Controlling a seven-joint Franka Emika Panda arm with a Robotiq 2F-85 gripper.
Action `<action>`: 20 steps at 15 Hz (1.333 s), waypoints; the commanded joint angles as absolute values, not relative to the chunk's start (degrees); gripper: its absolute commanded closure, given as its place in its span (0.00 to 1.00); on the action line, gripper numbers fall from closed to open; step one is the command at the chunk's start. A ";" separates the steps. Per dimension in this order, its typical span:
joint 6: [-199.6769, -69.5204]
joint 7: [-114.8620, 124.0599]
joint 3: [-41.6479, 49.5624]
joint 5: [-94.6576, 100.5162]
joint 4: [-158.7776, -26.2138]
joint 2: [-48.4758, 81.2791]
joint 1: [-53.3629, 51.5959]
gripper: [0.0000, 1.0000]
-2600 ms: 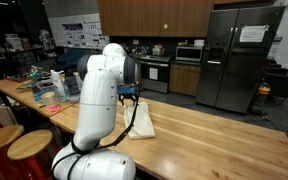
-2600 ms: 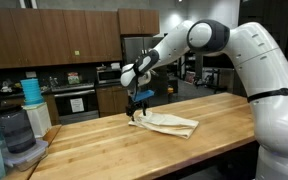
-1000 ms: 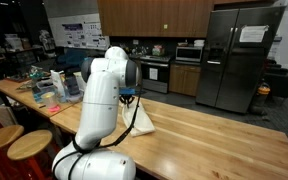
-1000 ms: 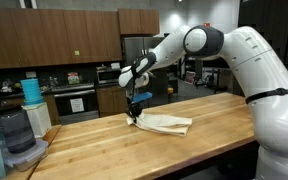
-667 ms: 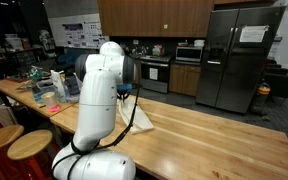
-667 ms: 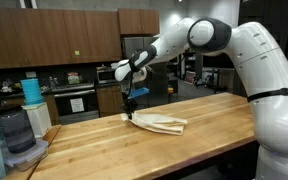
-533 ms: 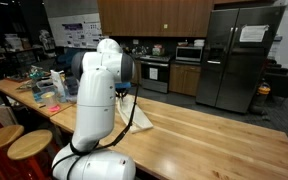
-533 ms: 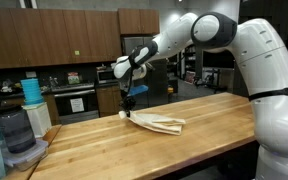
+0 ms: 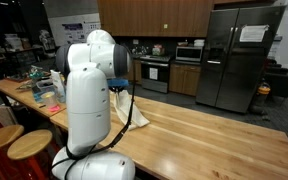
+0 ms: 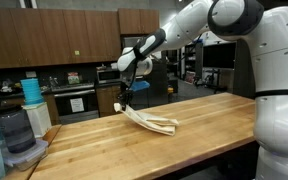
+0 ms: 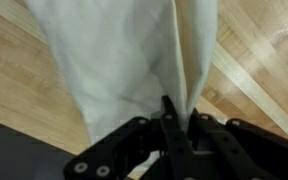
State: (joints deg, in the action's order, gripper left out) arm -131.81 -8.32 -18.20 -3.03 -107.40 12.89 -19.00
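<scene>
A cream cloth lies partly on the wooden countertop. One end of it is lifted off the wood. My gripper is shut on that raised end and holds it above the counter's far side. In the wrist view the cloth hangs away from the black fingers, which pinch a fold of it over the wood grain. In an exterior view the gripper shows below the robot's white arm, with the hanging cloth in its fingers.
A blender jar and a stack of blue cups stand at the counter's near end. Clutter covers one end of the counter, and wooden stools stand beside it. A steel fridge and an oven line the back wall.
The arm has risen and swung along the counter, pulling the cloth's gripped end up off the wood. The cloth has stretched out and slid after it.
</scene>
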 commanded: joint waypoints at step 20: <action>-146.89 19.03 -17.09 -8.37 -157.61 -33.36 -10.94 0.97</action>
State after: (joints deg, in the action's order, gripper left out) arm -152.08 16.69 -17.74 -9.33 -159.29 -32.10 -11.89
